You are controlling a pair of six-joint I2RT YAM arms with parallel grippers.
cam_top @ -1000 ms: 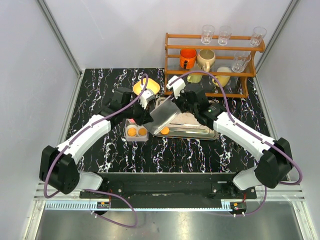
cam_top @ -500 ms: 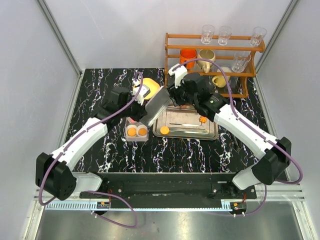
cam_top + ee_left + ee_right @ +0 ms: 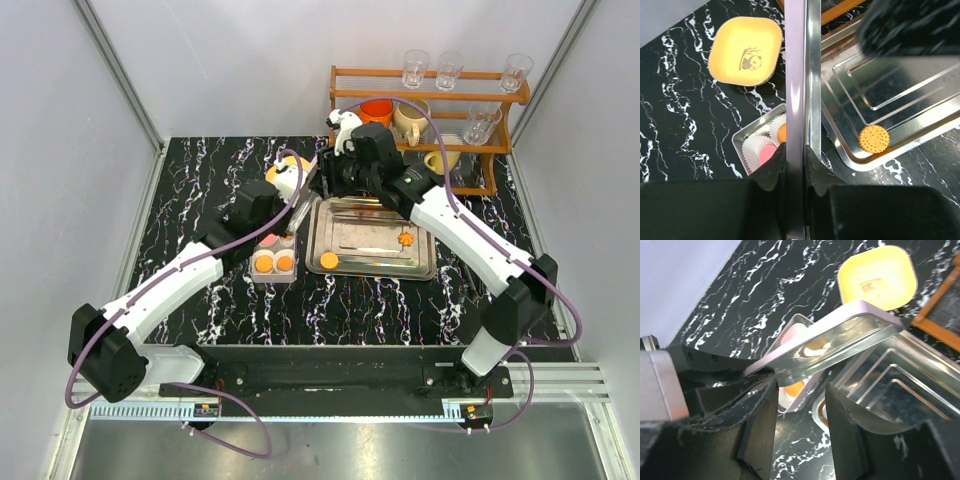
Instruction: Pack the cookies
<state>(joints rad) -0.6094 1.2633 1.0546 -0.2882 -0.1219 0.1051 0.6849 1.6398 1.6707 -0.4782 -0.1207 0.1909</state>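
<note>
Marble table (image 3: pixel 200 200): tray (image 3: pixel 425 272) bears two cookies (image 3: pixel 329 260); left gripper (image 3: pixel 796 160) clamps lid (image 3: pixel 799 75), right gripper (image 3: pixel 802 387) gapes.

The metal lid (image 3: pixel 800 100), edge-on in the left wrist view, is hiding part of the tin (image 3: pixel 746 136) and its cookies (image 3: pixel 768 155). A blurred dark shape (image 3: pixel 910 25) is covering the far corner of the tray (image 3: pixel 900 85). From above, the left arm (image 3: pixel 180 275) is masking much of the yellow dish (image 3: pixel 300 162).

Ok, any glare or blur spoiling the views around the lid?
Left wrist: the lid is edge-on, soft, and splits the frame; top right is a dark blur, but the cookie is sharp. Right wrist: the lid's face mirrors things, no washout. Top: even light, lid hard to pick out.
</note>
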